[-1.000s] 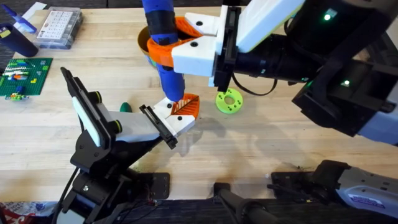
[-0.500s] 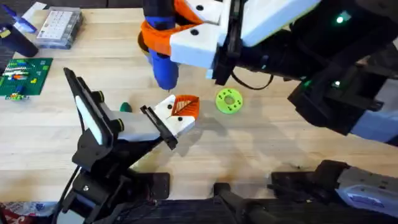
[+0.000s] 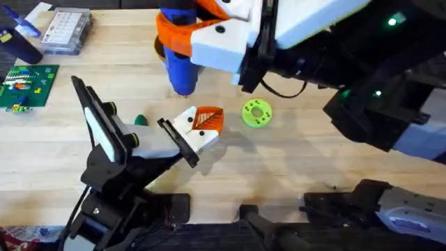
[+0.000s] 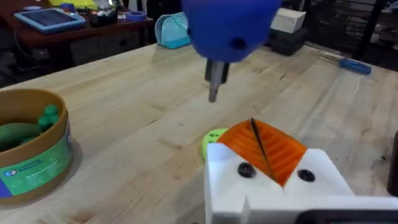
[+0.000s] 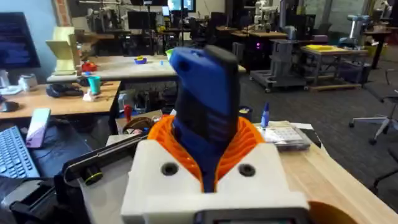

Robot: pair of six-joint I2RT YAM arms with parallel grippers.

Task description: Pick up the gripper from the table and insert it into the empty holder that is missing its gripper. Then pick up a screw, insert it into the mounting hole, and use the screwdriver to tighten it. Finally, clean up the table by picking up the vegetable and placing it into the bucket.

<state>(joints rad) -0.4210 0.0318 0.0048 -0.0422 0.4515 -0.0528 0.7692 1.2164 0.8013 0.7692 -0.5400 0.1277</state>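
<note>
Lower left of overhead: left gripper (image 3: pixel 182 139) closed, the gripper (image 3: pixel 208 119) seated in its holder at frame centre. 2 dark screw heads show on the holder face in the left wrist view. Upper centre: right gripper (image 3: pixel 209 38) closed around the screwdriver (image 3: pixel 180 66), tip hanging clear above the holder. Judgement: tightening step is at or near its end. Next: park the screwdriver, then fetch the vegetable (image 3: pixel 141 120), left of the holder, for the bucket (image 4: pixel 31 146).

orange gripper (image 3: pixel 208 119) seated in white holder (image 3: pixel 189 132), blue screwdriver (image 3: pixel 180 66) above.
</note>
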